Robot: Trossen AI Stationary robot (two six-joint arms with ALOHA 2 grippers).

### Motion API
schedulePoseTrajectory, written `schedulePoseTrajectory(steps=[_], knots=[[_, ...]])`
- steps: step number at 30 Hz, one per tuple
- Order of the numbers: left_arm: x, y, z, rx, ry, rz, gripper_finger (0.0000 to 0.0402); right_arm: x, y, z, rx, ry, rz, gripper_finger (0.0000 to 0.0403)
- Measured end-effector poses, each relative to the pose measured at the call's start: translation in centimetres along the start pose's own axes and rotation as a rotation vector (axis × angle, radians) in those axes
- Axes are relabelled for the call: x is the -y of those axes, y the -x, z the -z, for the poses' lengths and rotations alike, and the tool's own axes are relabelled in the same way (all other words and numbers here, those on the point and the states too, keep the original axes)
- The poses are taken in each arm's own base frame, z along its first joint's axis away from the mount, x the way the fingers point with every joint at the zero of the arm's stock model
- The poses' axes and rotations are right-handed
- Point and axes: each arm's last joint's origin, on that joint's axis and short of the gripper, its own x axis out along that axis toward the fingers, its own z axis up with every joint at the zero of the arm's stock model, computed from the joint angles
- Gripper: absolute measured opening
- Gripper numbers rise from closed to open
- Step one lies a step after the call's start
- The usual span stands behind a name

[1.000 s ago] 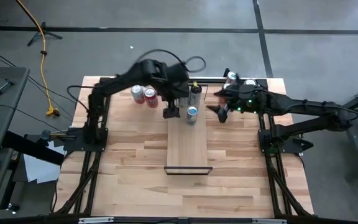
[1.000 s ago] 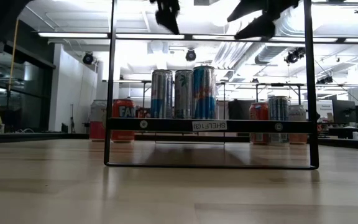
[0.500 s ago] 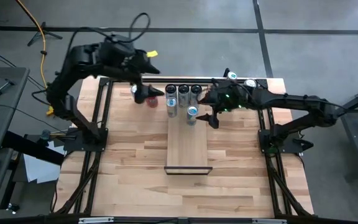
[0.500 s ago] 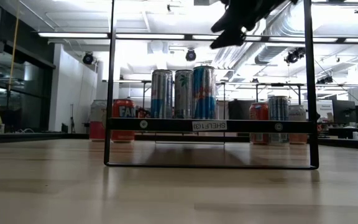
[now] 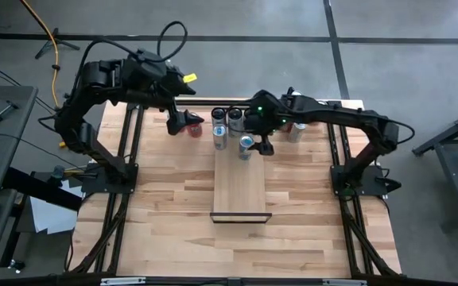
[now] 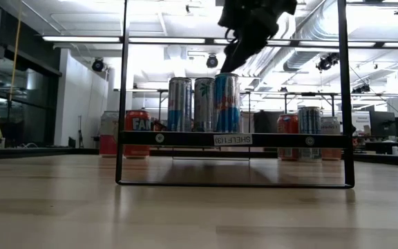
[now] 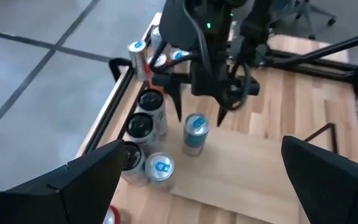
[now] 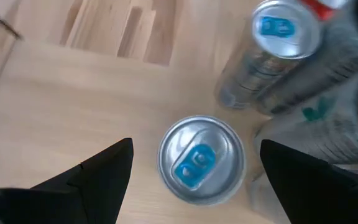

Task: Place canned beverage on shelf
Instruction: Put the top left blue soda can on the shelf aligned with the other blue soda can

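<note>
The shelf (image 5: 241, 187), a pale plank in a thin dark frame, lies down the table's middle; it also shows in the low view (image 6: 185, 138). Several tall cans stand on its far end (image 5: 234, 119), nearest of them a can with a blue tab (image 5: 246, 145). My right gripper (image 5: 255, 135) is open just above this can (image 8: 201, 158), a finger to either side and touching nothing; the left wrist view shows it too (image 7: 199, 115). My left gripper (image 5: 185, 121) is open and empty above two red cans (image 5: 193, 127) left of the shelf.
More cans stand on the tabletop at the far right (image 5: 296, 99), beside my right arm. A red can (image 6: 137, 131) and others (image 6: 309, 128) show behind the shelf in the low view. The shelf's near half and the near tabletop (image 5: 237, 246) hold nothing.
My left gripper has drawn back from the shelf's far end toward the table's far left and risen; it now hangs over the red cans. My right gripper has gone toward the table's left, from right of the shelf to above the blue-tab can. The cans stand still.
</note>
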Motion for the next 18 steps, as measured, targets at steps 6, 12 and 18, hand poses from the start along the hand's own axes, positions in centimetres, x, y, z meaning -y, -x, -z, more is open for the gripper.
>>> schedulePoseTrajectory(steps=[6, 12, 18], knots=[[-0.1, 0.1, 0.0, 0.002, 0.000, -0.016, 0.0390, 0.5, -1.6, 0.1, -0.056, 0.047, -0.017, 0.0339], [-0.1, 0.1, 0.0, 0.001, -0.002, -0.017, 0.0390, 0.5, -2.0, 0.3, -0.078, 0.061, -0.029, 0.0339], [-0.1, 0.1, 0.0, 0.000, -0.033, -0.017, 0.0390, 0.5, -2.1, 0.3, -0.079, 0.026, -0.029, 0.0316]])
